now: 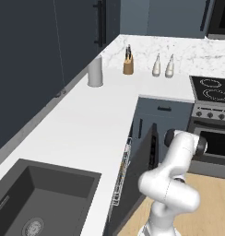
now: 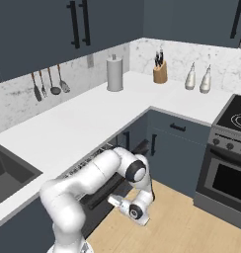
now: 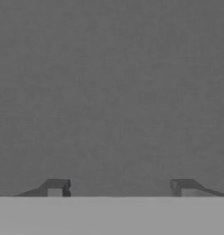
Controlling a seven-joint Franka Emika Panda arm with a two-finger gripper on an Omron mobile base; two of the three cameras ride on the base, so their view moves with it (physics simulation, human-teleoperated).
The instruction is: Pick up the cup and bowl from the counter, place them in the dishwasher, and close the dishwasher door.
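The dishwasher door (image 1: 144, 168) stands partly open, tilted out from the dark cabinets below the white counter (image 1: 91, 124). A white wire rack (image 1: 123, 171) shows in the gap behind it. My arm reaches down low, with the gripper (image 2: 112, 199) against the outer face of the door (image 2: 100, 195). In the hand view the gripper (image 3: 119, 188) is open, its fingertips (image 3: 56, 187) wide apart with nothing between them, close up to a flat grey surface (image 3: 112, 92). The cup and the bowl are out of view.
A dark sink (image 1: 36, 198) is set into the counter at the near left. A grey canister (image 1: 95, 71), a knife block (image 1: 128, 64) and two bottles (image 1: 162, 66) stand at the back. The oven (image 1: 213, 133) is to the right, over a wooden floor (image 2: 191, 227).
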